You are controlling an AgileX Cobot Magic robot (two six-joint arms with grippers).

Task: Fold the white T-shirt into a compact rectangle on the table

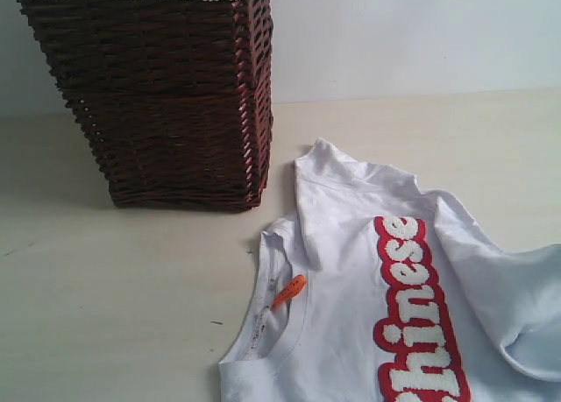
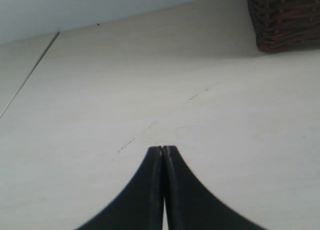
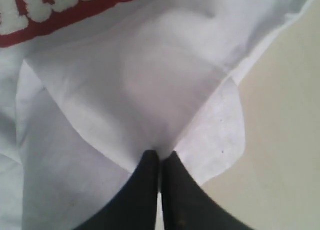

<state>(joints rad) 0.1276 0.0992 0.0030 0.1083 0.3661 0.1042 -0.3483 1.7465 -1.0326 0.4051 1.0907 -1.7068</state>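
While on table (image 1: 131, 314), T-shirt (image 1: 344, 244) in right tool (image 3: 160, 156).

Bright, diffuse light. The basket (image 1: 166, 104) casts a soft shadow on the table (image 1: 114, 314); wrist views blur slightly, and the white T-shirt (image 3: 150, 84) glares.

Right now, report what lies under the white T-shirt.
The white T-shirt lies on the pale table, whose bare top shows beside it. The tabletop directly beneath is covered by cloth, so whether anything lies under there cannot be seen.
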